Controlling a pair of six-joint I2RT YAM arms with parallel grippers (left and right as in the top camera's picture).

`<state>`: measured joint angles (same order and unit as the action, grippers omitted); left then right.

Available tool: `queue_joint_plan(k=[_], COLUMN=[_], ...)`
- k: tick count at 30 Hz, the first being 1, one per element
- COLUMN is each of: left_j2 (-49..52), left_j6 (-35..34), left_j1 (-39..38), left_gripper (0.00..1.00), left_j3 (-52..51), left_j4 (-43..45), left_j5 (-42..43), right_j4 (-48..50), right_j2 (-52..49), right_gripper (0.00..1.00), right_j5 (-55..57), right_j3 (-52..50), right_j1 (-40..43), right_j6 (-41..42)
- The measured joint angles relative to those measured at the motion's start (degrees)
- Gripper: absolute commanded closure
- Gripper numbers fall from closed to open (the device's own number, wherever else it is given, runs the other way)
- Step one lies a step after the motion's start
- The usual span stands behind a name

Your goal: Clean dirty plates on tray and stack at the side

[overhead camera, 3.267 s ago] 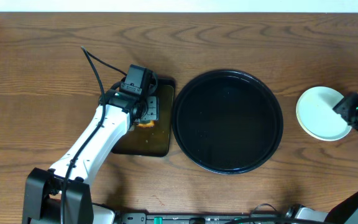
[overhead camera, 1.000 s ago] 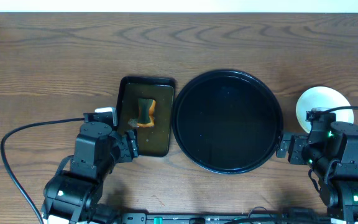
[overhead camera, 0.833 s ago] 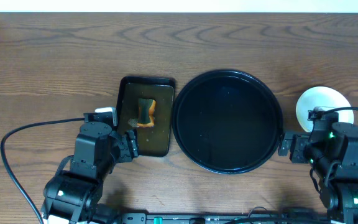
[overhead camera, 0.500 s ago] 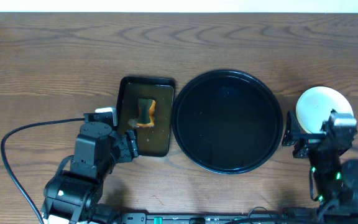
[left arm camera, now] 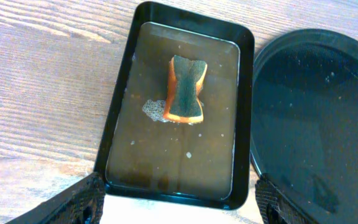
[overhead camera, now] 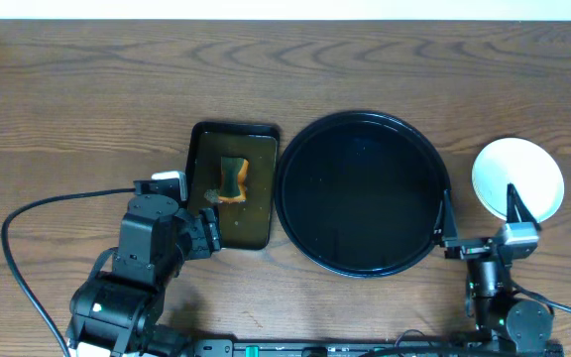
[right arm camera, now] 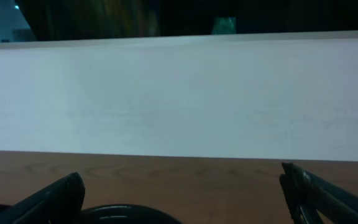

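1. The stack of small round pale plates (overhead camera: 518,177) is sitting on the brown wooden table (overhead camera: 67,99), just right of the large round glossy black tray (overhead camera: 365,193). The tray is lying bare. From above I cannot count the plates.
2. The right gripper (right arm camera: 182,198) is holding its fingers spread wide, gripping nothing, and is pointing level at the white wall (right arm camera: 179,93).
3. The left gripper (left arm camera: 179,198) is hanging spread too, at the near end of the small rectangular dark tray (left arm camera: 114,124), where the orange-and-green sponge (left arm camera: 185,90) is resting.
4. The stack is lying just beyond the right gripper and well apart from the left, so the right arm is standing nearer. The task is looking finished.
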<state>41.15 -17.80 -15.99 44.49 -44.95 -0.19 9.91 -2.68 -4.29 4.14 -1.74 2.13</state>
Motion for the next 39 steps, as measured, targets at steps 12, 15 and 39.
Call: queue_joint_plan(k=[12, 15, 39], left_j2=[0.0, 0.0, 0.0], left_j6=[0.0, 0.0, 0.0], left_j1=[0.0, 0.0, 0.0], left_gripper=[0.22, 0.21, 0.21], left_j3=[0.0, 0.0, 0.0], left_j4=[0.0, 0.0, 0.0], left_j5=[0.0, 0.0, 0.0], right_j4=[-13.6, -13.6, -13.6], right_j2=[1.7, 1.7, 1.7], right_gripper=[0.01, 0.01, 0.01], right_j5=[0.0, 0.0, 0.0], right_j3=[-3.8, -3.8, -3.8], right_j1=[0.0, 0.0, 0.0], right_j6=[0.0, 0.0, 0.0])
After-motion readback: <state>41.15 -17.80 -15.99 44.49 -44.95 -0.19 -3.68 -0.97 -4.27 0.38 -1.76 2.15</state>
